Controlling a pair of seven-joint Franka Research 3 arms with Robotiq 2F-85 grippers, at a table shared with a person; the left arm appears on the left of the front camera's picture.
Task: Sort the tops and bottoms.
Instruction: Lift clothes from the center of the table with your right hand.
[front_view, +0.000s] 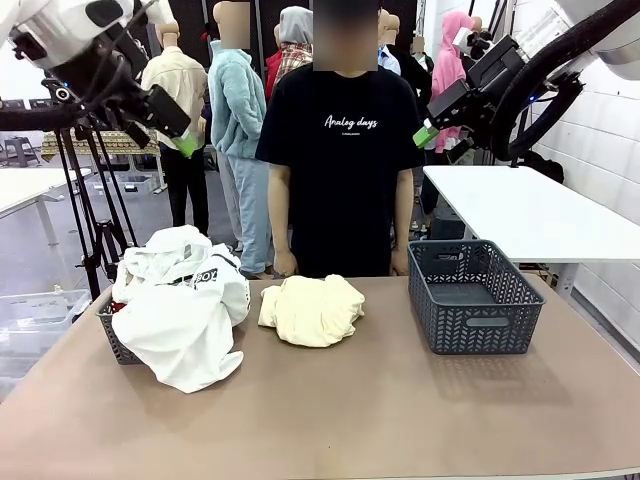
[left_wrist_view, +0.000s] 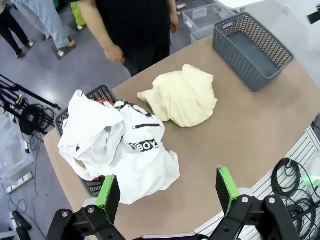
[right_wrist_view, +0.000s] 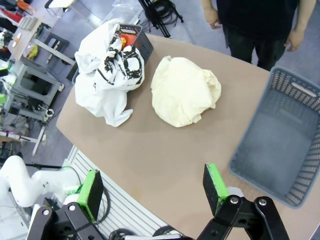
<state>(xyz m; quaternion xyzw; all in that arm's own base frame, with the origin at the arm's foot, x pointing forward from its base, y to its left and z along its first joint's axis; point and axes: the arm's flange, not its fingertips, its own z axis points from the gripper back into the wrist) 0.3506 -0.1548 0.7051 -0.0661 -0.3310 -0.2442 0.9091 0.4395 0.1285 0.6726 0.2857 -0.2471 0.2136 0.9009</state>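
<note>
White tops, one a T-shirt with black lettering, are heaped over a dark basket at the table's left and spill onto the tabletop. A scrap of red-orange cloth peeks out of the heap. A crumpled cream garment lies mid-table; whether it is a top or a bottom I cannot tell. My left gripper hangs high above the left side, open, holding nothing. My right gripper is high at the right, also open and holding nothing.
An empty grey slatted basket stands at the table's right. A person in a black T-shirt stands at the far edge, hands down by the table. A white table is behind on the right, a tripod on the left.
</note>
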